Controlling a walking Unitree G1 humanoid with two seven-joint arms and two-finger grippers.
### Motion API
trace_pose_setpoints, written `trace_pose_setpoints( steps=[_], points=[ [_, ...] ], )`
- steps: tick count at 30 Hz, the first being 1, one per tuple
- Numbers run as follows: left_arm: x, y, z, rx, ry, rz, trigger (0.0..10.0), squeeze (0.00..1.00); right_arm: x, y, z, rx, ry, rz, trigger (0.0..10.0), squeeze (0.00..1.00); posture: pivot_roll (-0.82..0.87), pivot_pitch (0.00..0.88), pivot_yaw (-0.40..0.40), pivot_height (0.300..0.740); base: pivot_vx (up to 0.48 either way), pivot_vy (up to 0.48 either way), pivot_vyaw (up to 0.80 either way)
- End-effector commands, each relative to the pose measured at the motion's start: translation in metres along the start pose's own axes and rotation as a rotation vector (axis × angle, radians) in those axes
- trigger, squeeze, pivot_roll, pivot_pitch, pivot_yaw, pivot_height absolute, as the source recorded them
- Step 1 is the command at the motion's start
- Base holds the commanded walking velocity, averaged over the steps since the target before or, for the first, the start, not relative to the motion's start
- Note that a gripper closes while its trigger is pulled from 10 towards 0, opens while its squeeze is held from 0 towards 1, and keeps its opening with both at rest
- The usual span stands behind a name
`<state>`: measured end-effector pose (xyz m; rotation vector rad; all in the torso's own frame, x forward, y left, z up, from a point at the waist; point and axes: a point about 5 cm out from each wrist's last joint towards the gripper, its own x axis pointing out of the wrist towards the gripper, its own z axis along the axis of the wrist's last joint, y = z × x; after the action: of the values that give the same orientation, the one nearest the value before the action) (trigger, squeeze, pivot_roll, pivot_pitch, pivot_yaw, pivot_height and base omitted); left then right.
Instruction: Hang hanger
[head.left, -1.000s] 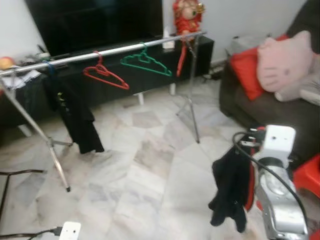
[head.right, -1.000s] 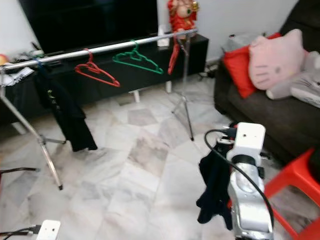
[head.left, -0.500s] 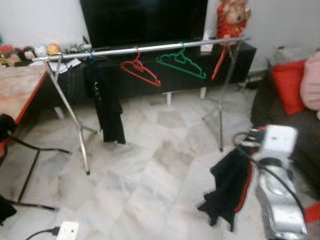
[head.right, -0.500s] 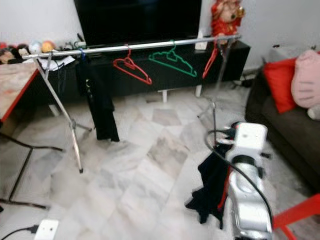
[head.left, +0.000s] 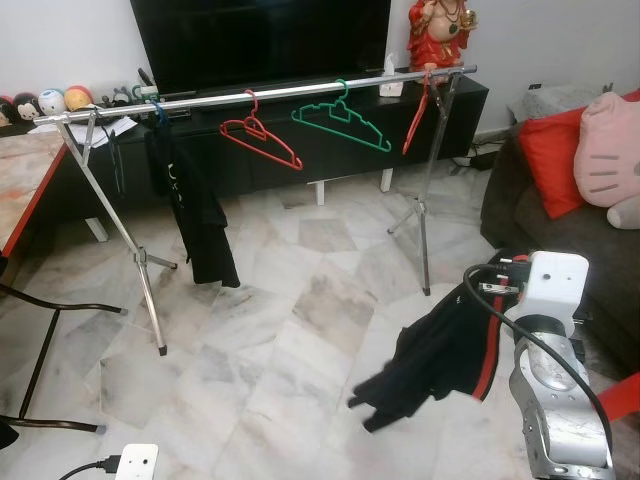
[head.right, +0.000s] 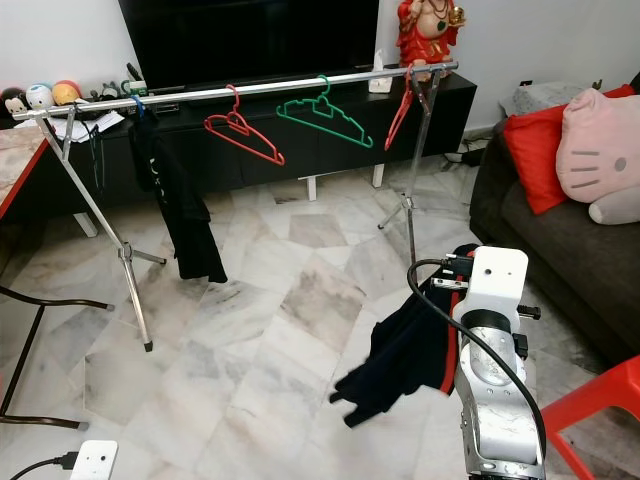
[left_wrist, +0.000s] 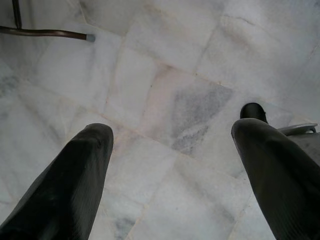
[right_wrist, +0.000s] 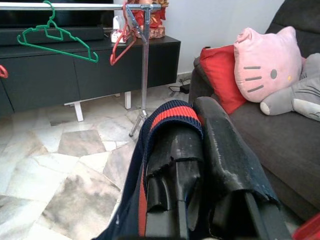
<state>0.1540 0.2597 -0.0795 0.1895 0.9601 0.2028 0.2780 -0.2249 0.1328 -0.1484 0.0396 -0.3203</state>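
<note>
My right gripper (right_wrist: 192, 130) is shut on the red-and-navy ribbed collar of a dark garment (head.left: 430, 355), held low at the right over the marble floor. The cloth flares out to the left. Whether a hanger is inside it is hidden. Ahead stands a silver clothes rail (head.left: 300, 90) on tripod legs. From it hang a red hanger (head.left: 262, 140), a green hanger (head.left: 342, 122), another red hanger (head.left: 413, 115) at its right end and a black garment (head.left: 195, 215) near its left end. My left gripper (left_wrist: 172, 137) hangs open over floor tiles.
A black TV cabinet (head.left: 330, 150) with a TV and a red figurine (head.left: 437, 25) stands behind the rail. At the right is a dark sofa (head.left: 540, 215) with a red cushion and a pink cat pillow (head.left: 608, 140). A red-edged table (head.left: 20, 185) and metal chair legs (head.left: 50, 330) are at the left.
The camera has turned, so the whole scene has shifted and the rail now sits nearer the middle. The held garment hung straight down before and now swings out to the left.
</note>
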Motion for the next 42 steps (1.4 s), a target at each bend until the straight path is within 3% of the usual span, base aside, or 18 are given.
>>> trace_pose_setpoints(
  steps=[1,42],
  points=[
    [0.0003,0.0015,-0.0001,-0.003,0.012,0.004,10.0,0.00,0.0015,0.0006,0.0047,0.007,-0.018,0.003,10.0,0.00,-0.18,0.004,0.022,0.740,0.240,0.000,0.00],
    [0.0005,0.0015,0.0008,-0.006,0.013,-0.001,10.0,0.00,0.0019,0.0025,0.0028,0.008,-0.012,0.008,10.0,0.00,-0.18,0.013,0.023,0.740,0.270,0.000,0.00]
  ],
)
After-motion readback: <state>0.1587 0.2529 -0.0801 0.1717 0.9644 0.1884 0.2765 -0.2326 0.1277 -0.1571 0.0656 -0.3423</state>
